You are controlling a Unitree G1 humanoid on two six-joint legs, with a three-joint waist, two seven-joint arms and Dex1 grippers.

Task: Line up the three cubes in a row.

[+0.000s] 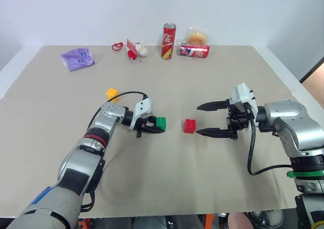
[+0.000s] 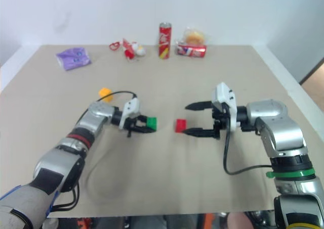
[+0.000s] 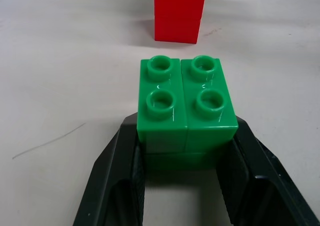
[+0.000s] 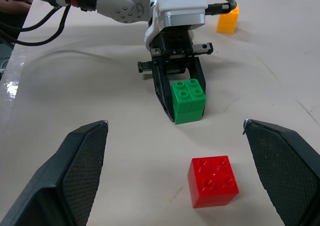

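L gripper [image 1: 152, 128] clamped on green cube [image 1: 161, 122] | R gripper [image 1: 208, 119] wide open, nothing held, near red cube [image 1: 189, 125] | yellow cube [image 1: 112, 93] off behind L arm

The tan table [image 1: 212, 183] carries red [image 1: 189, 126] and yellow [image 1: 112, 93] cubes, two cans [image 1: 169, 40], a purple pack [image 1: 77, 58] and toys [image 1: 133, 49].

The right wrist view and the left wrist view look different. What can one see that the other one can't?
Right wrist view alone: the small yellow plastic studded cube far back on the table, the right end effector spread wide open, and the left end effector seen from the front. Left wrist view alone: a close look at the black fingers squeezing the cube's sides. Both: the small green plastic studded cube gripped, with the small red plastic studded cube standing free nearby.
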